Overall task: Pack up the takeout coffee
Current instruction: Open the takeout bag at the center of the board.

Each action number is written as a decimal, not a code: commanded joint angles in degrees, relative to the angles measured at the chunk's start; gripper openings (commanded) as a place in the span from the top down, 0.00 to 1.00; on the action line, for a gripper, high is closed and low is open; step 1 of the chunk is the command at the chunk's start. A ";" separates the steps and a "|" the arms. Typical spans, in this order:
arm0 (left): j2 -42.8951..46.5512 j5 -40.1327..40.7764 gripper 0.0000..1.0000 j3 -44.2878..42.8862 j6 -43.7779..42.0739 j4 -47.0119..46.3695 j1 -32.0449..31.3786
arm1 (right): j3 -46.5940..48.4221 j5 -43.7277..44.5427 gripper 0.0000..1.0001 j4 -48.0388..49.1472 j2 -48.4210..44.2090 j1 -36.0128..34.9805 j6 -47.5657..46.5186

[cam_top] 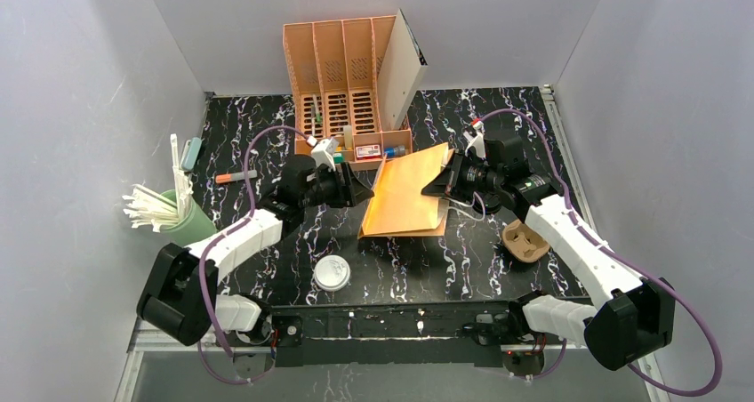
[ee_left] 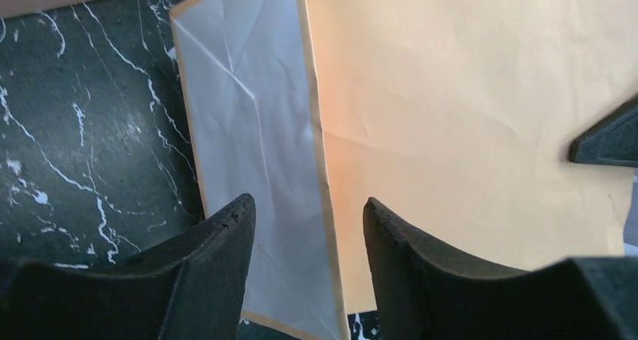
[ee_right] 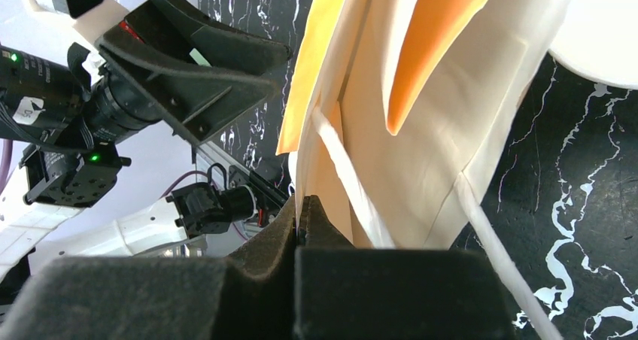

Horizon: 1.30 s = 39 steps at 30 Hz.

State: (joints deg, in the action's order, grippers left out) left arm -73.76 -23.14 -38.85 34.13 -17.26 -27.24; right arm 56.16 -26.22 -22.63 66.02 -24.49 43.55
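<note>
The takeout coffee is in sight in the top view. A tan paper bag point(cam_top: 409, 193) lies on the black marble table point(cam_top: 267, 126) between both arms. My right gripper point(cam_top: 442, 181) is shut on the bag's rim point(ee_right: 301, 218), with the bag's folds and white handle point(ee_right: 481, 235) hanging past it. My left gripper point(cam_top: 357, 188) stands open at the bag's opposite end. Its fingers point(ee_left: 226, 265) sit on either side of the bag's pale folded side panel point(ee_left: 256, 129) without pinching it. The bag's broad tan face point(ee_left: 466, 114) fills the right of the left wrist view.
An orange slotted organiser point(cam_top: 347, 91) stands at the back. A green cup of white straws point(cam_top: 178, 211) is at the left wall. The takeout coffee with its white round lid point(cam_top: 332, 273) stands near the front. A brown pulp cup holder point(cam_top: 525, 242) sits under the right arm.
</note>
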 commanded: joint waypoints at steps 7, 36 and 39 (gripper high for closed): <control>-5.90 -0.12 0.54 -6.58 -3.14 2.18 -1.08 | 3.08 -1.67 0.99 0.93 -0.08 -0.04 -0.04; -11.21 -6.22 1.00 8.94 8.83 -14.26 7.38 | 7.90 3.05 0.99 -5.66 -4.07 0.14 -0.92; -12.33 -7.49 1.00 9.70 9.81 -16.66 7.38 | 8.58 1.96 0.99 -5.39 -3.48 0.11 -0.86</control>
State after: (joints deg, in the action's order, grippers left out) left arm -84.49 -29.12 -31.05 42.74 -30.74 -20.58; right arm 60.05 -24.77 -30.61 64.29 -24.82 43.20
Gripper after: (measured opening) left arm 0.008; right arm 0.039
